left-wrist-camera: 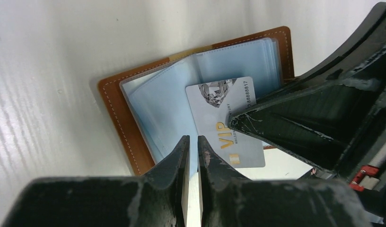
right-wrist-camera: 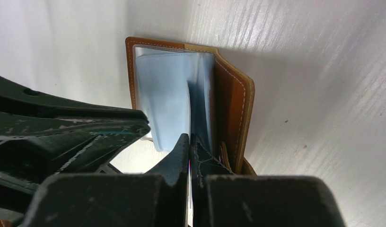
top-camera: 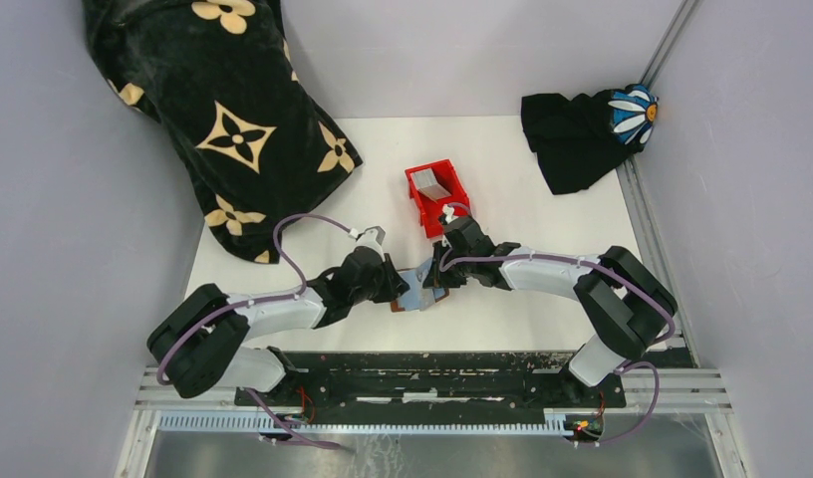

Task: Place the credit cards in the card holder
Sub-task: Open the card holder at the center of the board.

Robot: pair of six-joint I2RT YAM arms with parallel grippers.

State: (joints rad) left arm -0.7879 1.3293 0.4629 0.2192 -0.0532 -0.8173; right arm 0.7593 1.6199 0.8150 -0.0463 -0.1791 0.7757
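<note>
Where card (left-wrist-camera: pixel 224 113) overhangs holder (left-wrist-camera: pixel 120 109) edge, R jaws adj.

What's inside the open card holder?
Clear blue plastic sleeves with one silver VIP card, partly covered by the right gripper. Whether other sleeves hold cards cannot be seen.

You are looking at a brown leather wallet (left-wrist-camera: pixel 110 101) with pale stitching, and its clear plastic sleeves (left-wrist-camera: pixel 158 109) are shining light blue. The silvery card (left-wrist-camera: pixel 224 106) is gleaming, smooth and glossy. The red bin (top-camera: pixel 414 189) is looking like hard plastic. The white table (left-wrist-camera: pixel 44 118) is showing faint streaks. The black flowered cloth (top-camera: pixel 183 100) is looking soft and fuzzy.
</note>
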